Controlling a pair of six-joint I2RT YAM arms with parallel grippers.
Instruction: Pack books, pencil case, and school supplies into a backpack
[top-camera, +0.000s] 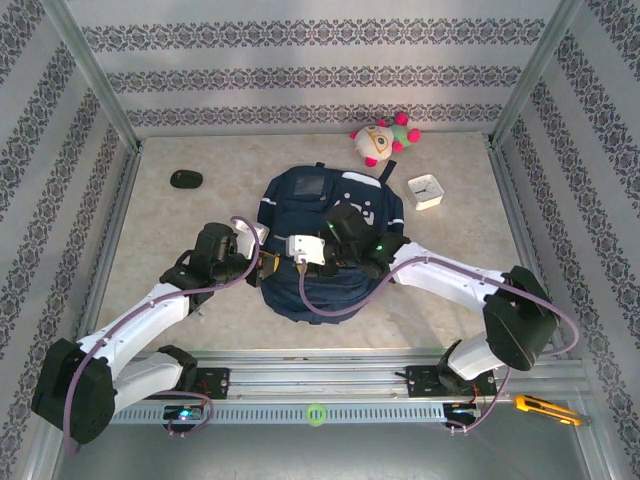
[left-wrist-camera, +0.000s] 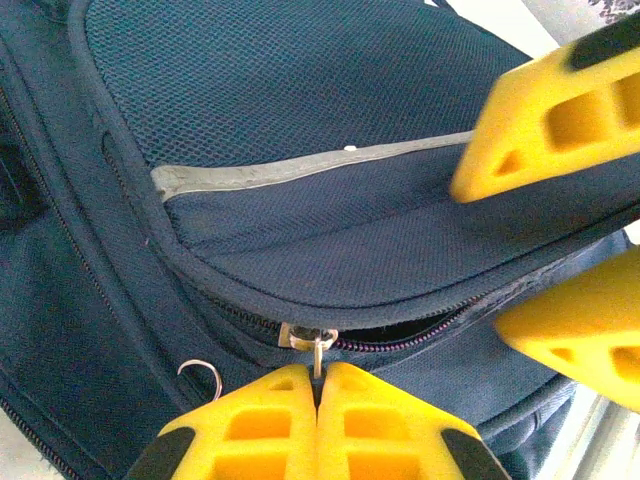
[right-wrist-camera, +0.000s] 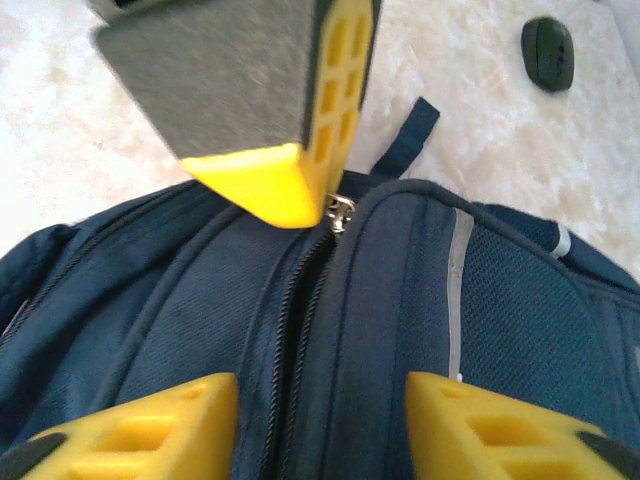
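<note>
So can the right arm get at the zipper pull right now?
Probably not. The left gripper is shut on the zipper pull and covers most of it. The right gripper is open over the backpack close by, but has little bare pull to grab.

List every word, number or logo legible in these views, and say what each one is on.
No text here can be read.
On the backpack, the white patches: some kind of print, too small and blurred to read.
On the clock, the face: marks too small to read.
On the zipper pull: no marking can be made out.
</note>
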